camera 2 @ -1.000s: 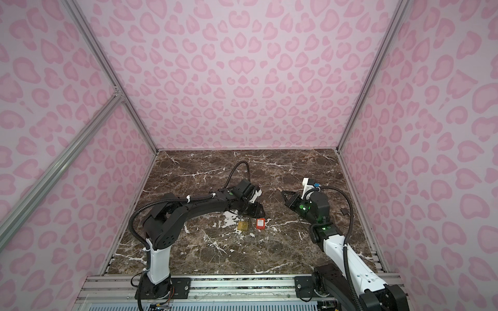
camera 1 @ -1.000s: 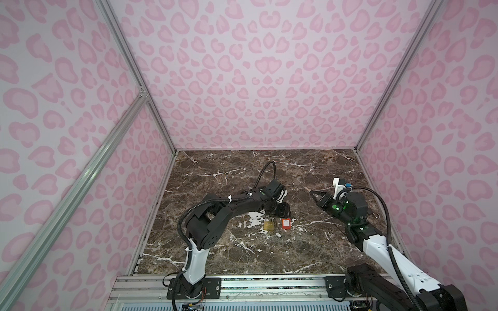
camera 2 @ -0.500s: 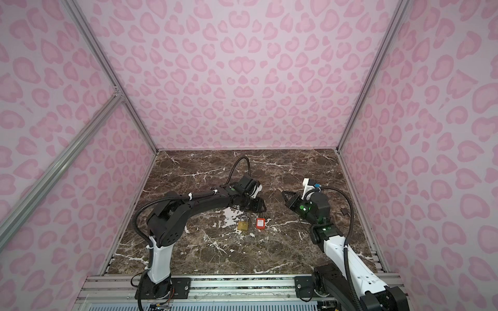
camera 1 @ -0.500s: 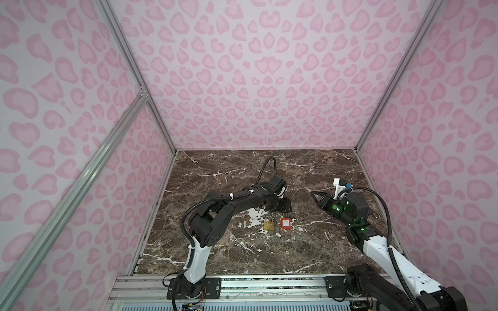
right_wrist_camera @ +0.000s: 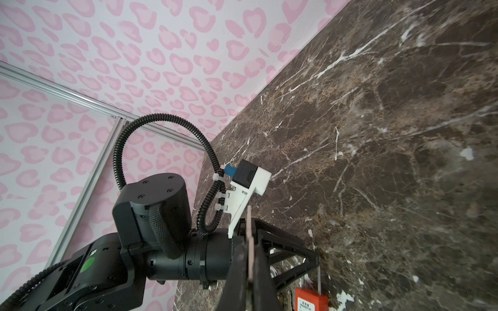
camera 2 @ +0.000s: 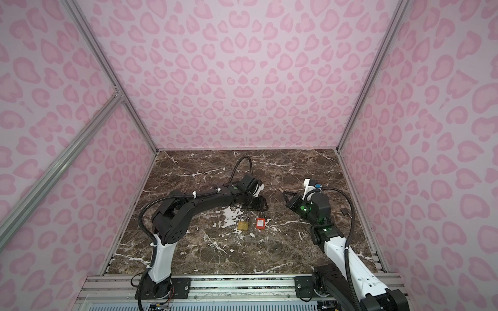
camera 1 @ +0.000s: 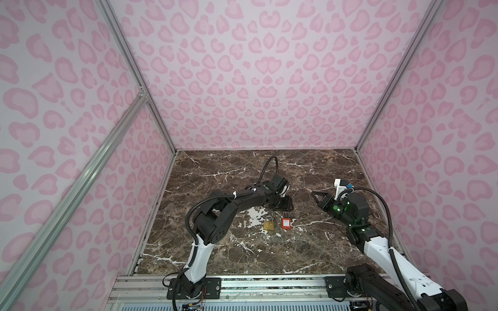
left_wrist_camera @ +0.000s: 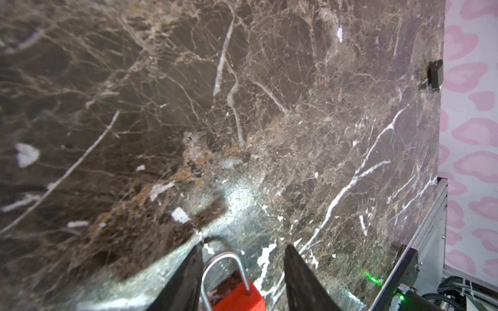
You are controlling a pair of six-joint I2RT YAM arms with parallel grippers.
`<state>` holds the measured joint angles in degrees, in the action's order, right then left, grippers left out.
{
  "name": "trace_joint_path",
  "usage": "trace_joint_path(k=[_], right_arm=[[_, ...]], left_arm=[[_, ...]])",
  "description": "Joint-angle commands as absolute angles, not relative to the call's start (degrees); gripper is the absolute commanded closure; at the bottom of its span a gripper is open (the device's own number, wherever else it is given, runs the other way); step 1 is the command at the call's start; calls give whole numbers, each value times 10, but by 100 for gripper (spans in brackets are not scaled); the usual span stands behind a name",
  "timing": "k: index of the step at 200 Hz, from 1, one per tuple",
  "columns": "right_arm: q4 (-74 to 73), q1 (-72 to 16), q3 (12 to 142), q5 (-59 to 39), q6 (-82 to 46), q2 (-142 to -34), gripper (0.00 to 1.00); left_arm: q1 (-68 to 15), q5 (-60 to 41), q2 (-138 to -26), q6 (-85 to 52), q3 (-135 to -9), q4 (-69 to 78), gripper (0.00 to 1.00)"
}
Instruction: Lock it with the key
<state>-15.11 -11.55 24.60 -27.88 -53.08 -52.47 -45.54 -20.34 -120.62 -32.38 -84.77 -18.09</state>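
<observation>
On the left, the brass lock (camera 1: pixel 269 225) lies flat on the table (camera 1: pixel 215 167). Nothing touches it, so we take it as not the one being worked. Just beside it lies the red lock (camera 1: pixel 286 223), shackle pointing away from the rail. The left gripper (left_wrist_camera: pixel 244 246) has reached across to it with its jaws half open, holding nothing. In the left wrist view the shackle sits between the fingers (left_wrist_camera: pixel 188 272), close against one; whether they touch we cannot tell. We read this straddle as preparation to pinch the lock and steady it. We cannot tell whether the shackle is seated in the body.

Further right, well apart from both locks and clear of the table, the right gripper (right_wrist_camera: pixel 249 243) is clamped tight on the key (right_wrist_camera: pixel 248 220). The thin blade sticks out past the fingertips, edge-on, presumably so that it can be fed into the lock once it is held.
</observation>
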Motion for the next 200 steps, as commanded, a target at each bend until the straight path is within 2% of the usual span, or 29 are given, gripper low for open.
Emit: trace_joint_path(k=[1,141,200], right_arm=[[-159,-116,241,-276,-533,-525,100],[-165,-116,231,-273,-540,-524,100],[-159,-116,222,-268,-541,-521,100]], left_arm=[[-455,-215,-1217,-321,-858,-174,49],[-458,-224,-1211,-332,-839,-166,49],[-458,-188,-1195,-332,-840,-182,47]])
